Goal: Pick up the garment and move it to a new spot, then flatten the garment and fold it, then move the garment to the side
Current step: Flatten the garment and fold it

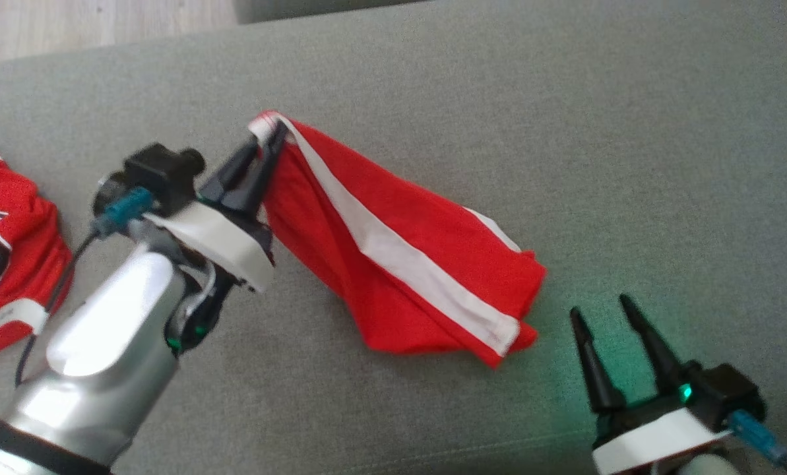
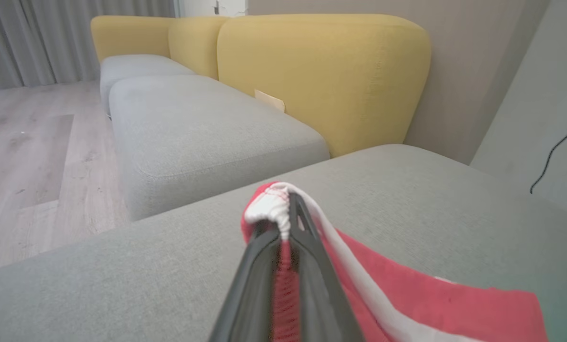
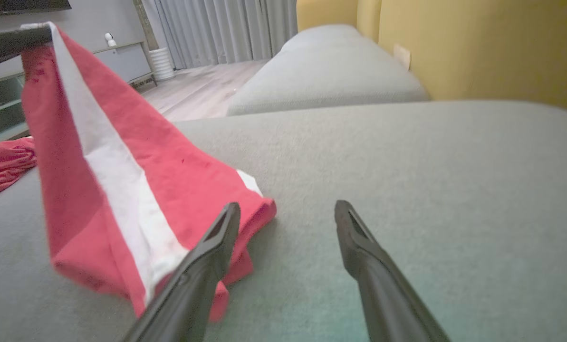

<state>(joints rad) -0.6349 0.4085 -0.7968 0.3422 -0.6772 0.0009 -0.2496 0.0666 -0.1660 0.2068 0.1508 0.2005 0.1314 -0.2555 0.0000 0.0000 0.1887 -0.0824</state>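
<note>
Garment: red cloth with a broad white stripe. I can read no brand, label or lettering on it. My left claw is pressed together on its white-edged corner and holds that corner up at about eleven o'clock from the middle of the head view. From there the cloth slopes down toward five o'clock, where its lower end lies bunched on the grey cushion. My right claw sits at five o'clock, fingers spread wide and gripping nothing, near that lower end but apart from it.

At nine o'clock on the same cushion lies a red shirt with black-and-white characters. The frame edge cuts them off and I cannot read them.

In the left wrist view a yellow backrest stands at twelve o'clock. A small paper tag at its base is too small to read. A second grey seat lies at ten o'clock, with pale wood floor at nine and grey curtains at eleven. A thin black cable runs down the wall at three o'clock.
</note>
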